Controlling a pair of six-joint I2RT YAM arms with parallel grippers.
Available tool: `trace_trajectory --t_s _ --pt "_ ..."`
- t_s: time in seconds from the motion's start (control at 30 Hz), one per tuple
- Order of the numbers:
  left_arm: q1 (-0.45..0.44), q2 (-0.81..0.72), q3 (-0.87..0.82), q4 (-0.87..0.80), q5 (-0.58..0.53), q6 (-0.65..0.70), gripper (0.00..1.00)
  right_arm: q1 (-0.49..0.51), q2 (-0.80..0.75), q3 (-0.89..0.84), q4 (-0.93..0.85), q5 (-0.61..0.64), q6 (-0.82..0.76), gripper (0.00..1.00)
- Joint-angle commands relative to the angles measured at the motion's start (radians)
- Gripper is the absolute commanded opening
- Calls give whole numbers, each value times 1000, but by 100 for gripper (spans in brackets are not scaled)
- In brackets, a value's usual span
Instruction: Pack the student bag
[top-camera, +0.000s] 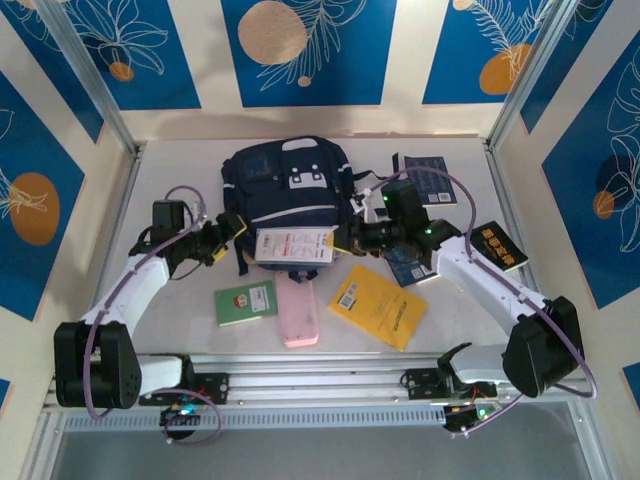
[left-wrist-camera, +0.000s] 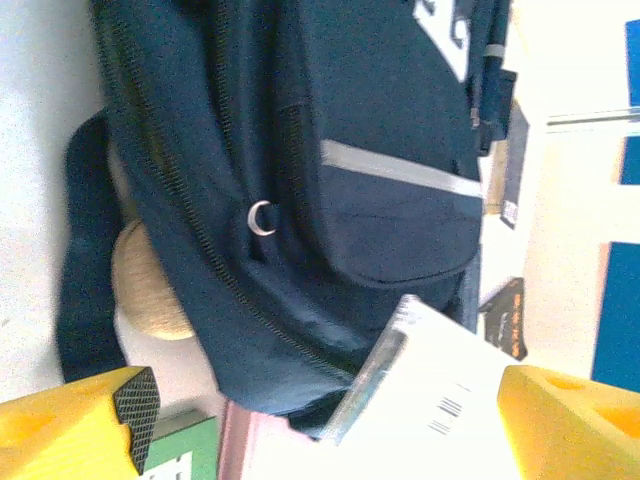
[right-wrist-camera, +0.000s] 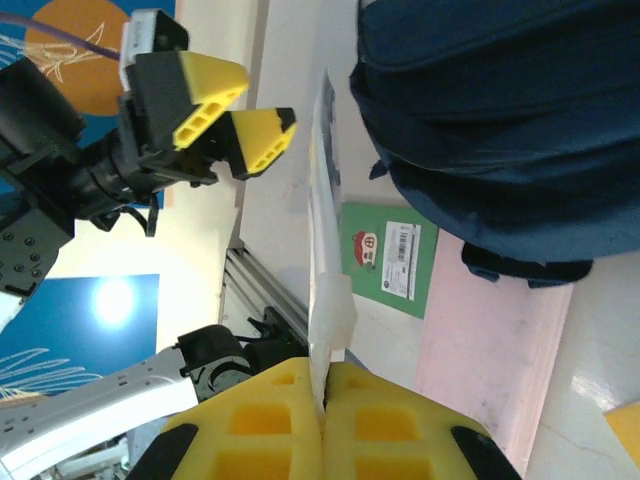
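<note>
The large navy-blue fabric student bag (top-camera: 285, 180) lies just beyond both sets of jaws, its near edge facing them. A flat clear plastic packet with a white printed sheet in it is held above that edge, not tucked in. Its thin side is pinched between the clenched yellow pads of the right gripper (right-wrist-camera: 322, 390). The left gripper (top-camera: 236, 226) is released, its fingers spread wide with the packet's corner between them, untouched.

The left jaws should probably lift the fabric lip while the right slides the packet in flat and straight. Both arms reach forward, elbows out, wrists turned toward each other.
</note>
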Motion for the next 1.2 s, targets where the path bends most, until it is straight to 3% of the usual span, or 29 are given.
trace_trajectory --t_s 0.0,0.13,0.27,0.4,0.5,0.63,0.8,0.9,1.07,1.17 --pt "-6 5 -7 81 58 -36 87 -48 -44 -34 40 -49 45 0" --pt "-27 45 -13 83 42 -31 85 -61 -49 37 -190 36 -87 0" --pt "-81 67 6 29 -10 23 83 -36 -68 236 -551 254 -275 0" --pt "-98 95 13 26 -26 28 84 -25 -77 409 -800 471 -352 0" --pt "-110 116 26 22 -37 26 83 -25 -73 444 -896 495 -381 0" --pt "-139 147 56 1 -50 38 83 -29 -89 403 -917 479 -386 0" --pt "-156 172 59 7 -50 38 83 -59 -81 273 -795 370 -355 1" --pt "-160 177 59 6 -47 37 83 -62 -57 211 -691 332 -322 8" --pt "-179 193 56 -1 -56 40 82 -73 -20 140 -557 293 -259 31" --pt "-193 206 48 6 -56 38 82 -90 -23 99 -501 254 -222 37"
